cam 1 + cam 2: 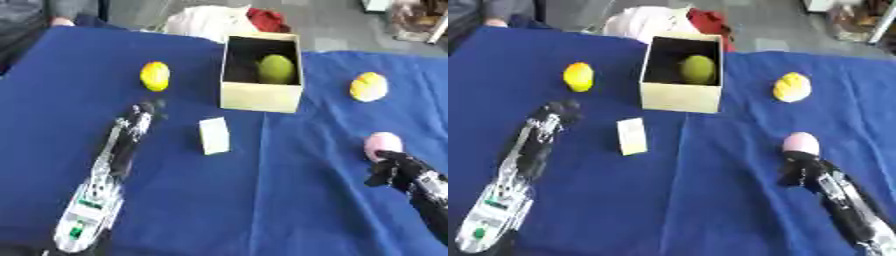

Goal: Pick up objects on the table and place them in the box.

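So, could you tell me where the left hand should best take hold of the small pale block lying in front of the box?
Probably across its two long sides, coming from above. The block lies flat on the cloth, longer toward the box than across, so its narrow width likely fits between thumb and fingers. The left hand is just to its left, with bare cloth between them.
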You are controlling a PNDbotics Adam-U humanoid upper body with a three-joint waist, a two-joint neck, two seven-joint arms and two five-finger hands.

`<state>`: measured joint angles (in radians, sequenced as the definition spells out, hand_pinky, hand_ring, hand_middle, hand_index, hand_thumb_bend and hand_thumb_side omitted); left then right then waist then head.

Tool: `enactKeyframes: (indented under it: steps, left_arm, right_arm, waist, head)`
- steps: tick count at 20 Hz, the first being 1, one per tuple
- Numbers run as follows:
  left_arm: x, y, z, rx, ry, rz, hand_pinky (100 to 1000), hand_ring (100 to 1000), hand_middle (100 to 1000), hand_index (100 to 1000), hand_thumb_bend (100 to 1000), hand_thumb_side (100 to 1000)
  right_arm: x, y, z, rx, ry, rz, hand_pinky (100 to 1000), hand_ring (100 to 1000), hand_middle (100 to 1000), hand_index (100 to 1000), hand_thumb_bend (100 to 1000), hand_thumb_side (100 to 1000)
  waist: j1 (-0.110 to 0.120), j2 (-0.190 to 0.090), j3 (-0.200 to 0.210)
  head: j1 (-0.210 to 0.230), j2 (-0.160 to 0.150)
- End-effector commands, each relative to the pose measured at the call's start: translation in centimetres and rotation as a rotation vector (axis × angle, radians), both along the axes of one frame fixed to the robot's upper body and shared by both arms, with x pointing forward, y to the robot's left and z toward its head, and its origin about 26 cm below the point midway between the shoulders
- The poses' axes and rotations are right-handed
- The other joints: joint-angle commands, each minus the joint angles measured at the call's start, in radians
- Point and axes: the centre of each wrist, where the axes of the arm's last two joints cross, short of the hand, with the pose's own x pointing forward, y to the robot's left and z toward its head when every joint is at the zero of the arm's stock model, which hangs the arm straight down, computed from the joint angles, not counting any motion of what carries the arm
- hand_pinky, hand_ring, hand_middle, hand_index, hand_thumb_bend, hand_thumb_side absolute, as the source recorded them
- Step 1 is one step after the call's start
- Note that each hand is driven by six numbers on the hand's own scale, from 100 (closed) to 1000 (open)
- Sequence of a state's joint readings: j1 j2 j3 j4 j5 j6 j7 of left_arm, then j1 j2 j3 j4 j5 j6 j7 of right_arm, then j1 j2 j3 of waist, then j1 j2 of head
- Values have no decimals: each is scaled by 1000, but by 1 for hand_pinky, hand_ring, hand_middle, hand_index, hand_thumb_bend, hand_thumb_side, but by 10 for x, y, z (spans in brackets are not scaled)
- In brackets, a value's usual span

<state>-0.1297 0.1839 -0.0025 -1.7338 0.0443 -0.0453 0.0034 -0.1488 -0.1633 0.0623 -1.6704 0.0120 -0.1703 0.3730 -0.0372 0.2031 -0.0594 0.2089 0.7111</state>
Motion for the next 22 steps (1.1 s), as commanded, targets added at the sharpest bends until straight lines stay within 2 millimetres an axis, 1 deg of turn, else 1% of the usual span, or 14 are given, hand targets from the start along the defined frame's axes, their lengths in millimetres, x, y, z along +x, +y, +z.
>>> enactKeyframes:
  steps: [1, 16, 19, 22]
  left_arm:
    - [1, -1, 5, 8, -17, -6, 885, 723, 732, 775, 100, 712]
    - [1, 0, 6, 8, -20, -1, 886, 723, 732, 775, 100, 713]
    - [1, 4, 11, 22, -36, 9, 885, 723, 732, 775, 100, 701]
    - [2, 12, 22, 49, -70, 26, 884, 724, 733, 776, 100, 685]
  right_arm:
    - [1, -5, 4, -21, -11, -4, 657, 603, 626, 836, 100, 934]
    - [1, -5, 4, -18, -13, -6, 656, 601, 626, 836, 100, 927]
    - [1, -5, 5, -18, -14, -7, 656, 601, 626, 836, 100, 924]
    - [1, -5, 4, -18, -13, -8, 656, 601, 626, 836, 100, 922]
  waist:
    - [11, -1, 1]
    - [7, -2, 4]
    - [10, -3, 3]
    - [14, -4, 1]
  head:
    - [2, 0]
    - [3, -3]
    - [2, -2]
    - [1, -2]
